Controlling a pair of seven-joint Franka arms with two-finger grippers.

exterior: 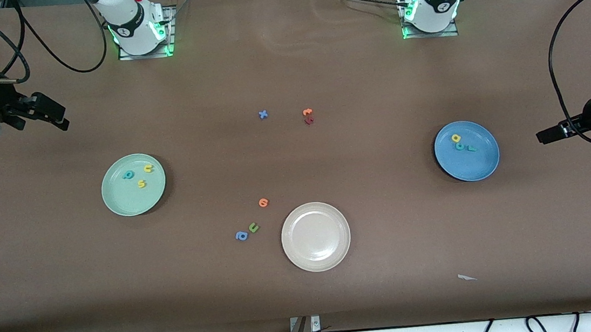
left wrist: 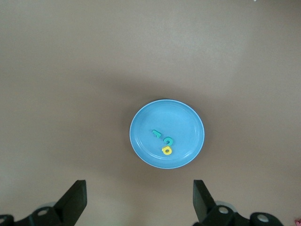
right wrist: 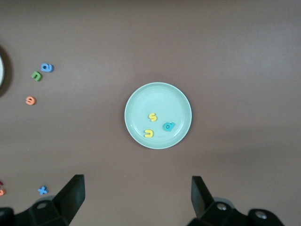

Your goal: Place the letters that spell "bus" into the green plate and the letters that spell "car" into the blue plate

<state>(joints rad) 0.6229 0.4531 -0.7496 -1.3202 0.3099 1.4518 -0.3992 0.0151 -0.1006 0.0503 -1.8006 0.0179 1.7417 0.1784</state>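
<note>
Desk stock as I read it from my console: round pale mint-green plate (exterior: 133, 184) toward the right arm's end, holding a teal foam b (exterior: 128, 175), yellow u (exterior: 149, 168) and yellow s (exterior: 141, 184); round medium-blue plate (exterior: 466, 150) toward the left arm's end, holding a yellow a (exterior: 456, 138), teal c (exterior: 459, 146) and thin teal r (exterior: 470, 147) — clustered together. Round beige plate (exterior: 316, 236) nearest the front camera; green u (exterior: 253, 227), blue a (exterior: 241, 235) and orange round letter (exterior: 263, 202) lie beside it. Left pincer (left wrist: 138, 200) spread, up near the blue plate; right pincer (right wrist: 136, 197) spread, up near the green plate — both holding nothing.
</note>
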